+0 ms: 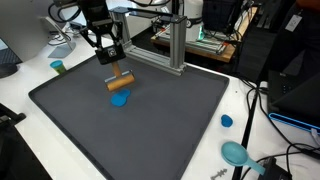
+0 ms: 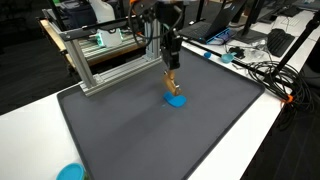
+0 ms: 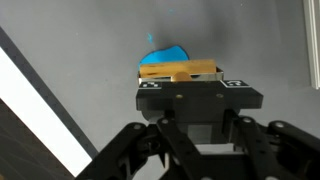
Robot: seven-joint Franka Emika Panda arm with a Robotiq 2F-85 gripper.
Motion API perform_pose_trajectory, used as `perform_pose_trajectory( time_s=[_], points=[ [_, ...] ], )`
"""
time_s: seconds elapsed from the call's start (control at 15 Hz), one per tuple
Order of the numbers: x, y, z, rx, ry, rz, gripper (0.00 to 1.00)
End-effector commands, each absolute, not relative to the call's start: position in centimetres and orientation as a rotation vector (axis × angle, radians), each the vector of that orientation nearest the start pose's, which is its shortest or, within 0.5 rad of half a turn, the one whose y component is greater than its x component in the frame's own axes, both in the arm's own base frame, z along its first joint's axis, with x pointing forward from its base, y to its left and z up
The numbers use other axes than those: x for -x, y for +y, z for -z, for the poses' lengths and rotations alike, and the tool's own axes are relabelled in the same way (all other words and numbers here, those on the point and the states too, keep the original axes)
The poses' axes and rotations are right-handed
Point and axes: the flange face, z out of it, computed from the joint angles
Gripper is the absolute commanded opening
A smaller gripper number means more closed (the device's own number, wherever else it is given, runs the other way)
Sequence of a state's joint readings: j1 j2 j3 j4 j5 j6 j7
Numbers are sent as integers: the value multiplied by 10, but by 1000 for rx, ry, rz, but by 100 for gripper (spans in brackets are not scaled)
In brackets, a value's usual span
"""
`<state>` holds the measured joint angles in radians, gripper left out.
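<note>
Wooden roller [image 1: 121, 80], tan-orange, oblong and smooth-faced, hangs crosswise in the gripper [image 1: 114, 70], whose jaws are clamped on its handle. It sits low over the far part of the dark grey mat [image 1: 170, 125], right above a small bright blue piece [image 1: 119, 98] lying on the mat. In the wrist view the roller overlaps that blue piece; I cannot tell whether they touch. An aluminium frame [image 1: 172, 45] stands beyond the mat.

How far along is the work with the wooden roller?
Done: the gripper is shut on the wooden roller, so the pickup looks finished. In hand: the roller hangs right over the blue piece on the dark mat; whether the two touch, I cannot tell. Left: the roller is not yet released.
</note>
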<state>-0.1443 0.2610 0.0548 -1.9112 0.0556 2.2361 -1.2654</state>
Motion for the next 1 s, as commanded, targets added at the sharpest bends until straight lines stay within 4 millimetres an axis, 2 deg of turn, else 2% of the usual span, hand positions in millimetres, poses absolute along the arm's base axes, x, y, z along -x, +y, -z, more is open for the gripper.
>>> perform_pose_trajectory(
  time_s=[0.0, 0.2, 0.27, 0.4, 0.53, 0.73, 0.93],
  points=[
    [-588, -24, -432, 2676, -1674, 137, 21],
    [-575, -11, -473, 2821, -1416, 213, 21],
    [-573, -9, -481, 2858, -1346, 254, 21],
    [-565, -7, -482, 2946, -1184, 256, 21],
    [-555, -6, -473, 3010, -1016, 279, 21],
    [-532, -6, -442, 3058, -740, 276, 21],
    [-493, -1, -410, 3081, -479, 272, 21]
  ],
)
